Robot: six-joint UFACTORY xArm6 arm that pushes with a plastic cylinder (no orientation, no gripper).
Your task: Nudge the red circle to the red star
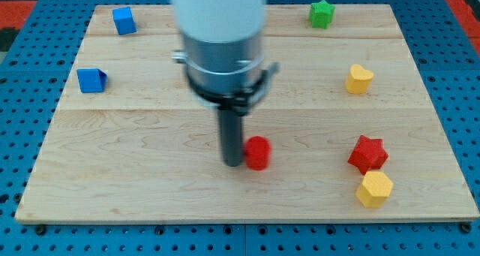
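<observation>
Touching the red circle (pixel 257 152) on its view-left side, my tip (pixel 232 163) stands well apart from the red star (pixel 367 153); my gripper shows

Seven blocks are counted on the board (pixel 150 203); two are blue (pixel 124 20) (pixel 91 80); two are red (pixel 257 152) (pixel 367 153); two are yellow (pixel 359 79) (pixel 373 189); one is green (pixel 322 13).

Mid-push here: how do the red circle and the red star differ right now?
The red circle has a smooth round outline; the red star has points. The circle sits near the board's middle, against my tip on its left; the star lies toward the view's right, touching the yellow hexagon. Both are red.
</observation>
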